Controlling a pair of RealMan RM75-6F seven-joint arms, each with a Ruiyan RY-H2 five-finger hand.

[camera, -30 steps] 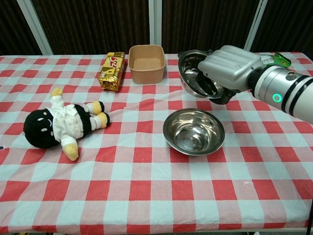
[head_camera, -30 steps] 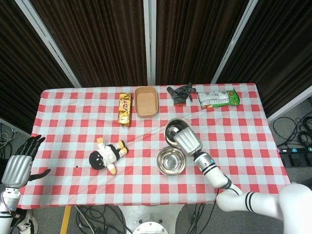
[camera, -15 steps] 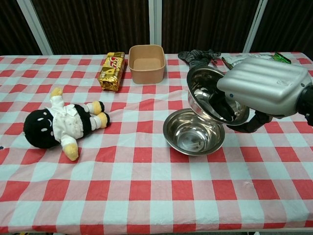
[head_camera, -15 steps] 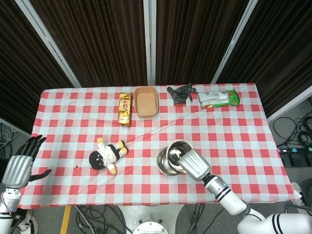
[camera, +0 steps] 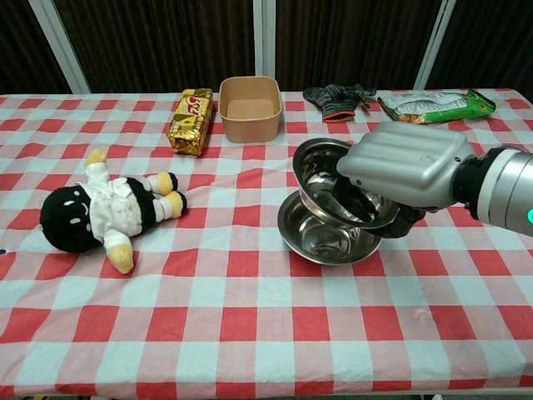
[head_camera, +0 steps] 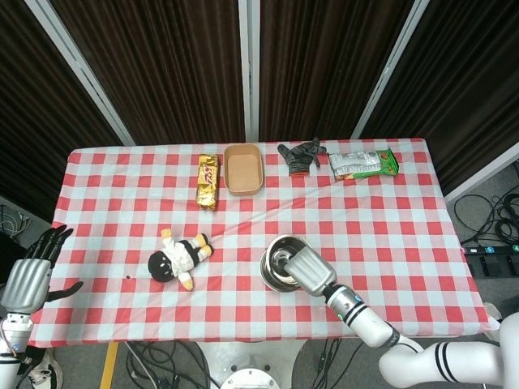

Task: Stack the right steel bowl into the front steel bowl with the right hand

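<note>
Red-and-white checked cloth covers the table before dark curtains. Left to right: the left hand hangs off the table's near-left corner, fingers spread and holding nothing; a plush doll lies on its side; the front steel bowl stands upright near the table's front edge. Over it the right hand grips the right steel bowl by its right-hand rim (fingers curled inside the wall). Since half a second ago this bowl has sunk and levelled, its base now entering the front bowl's mouth, though still tilted. Judged: nesting is nearly complete; lowering and release remain.
</note>
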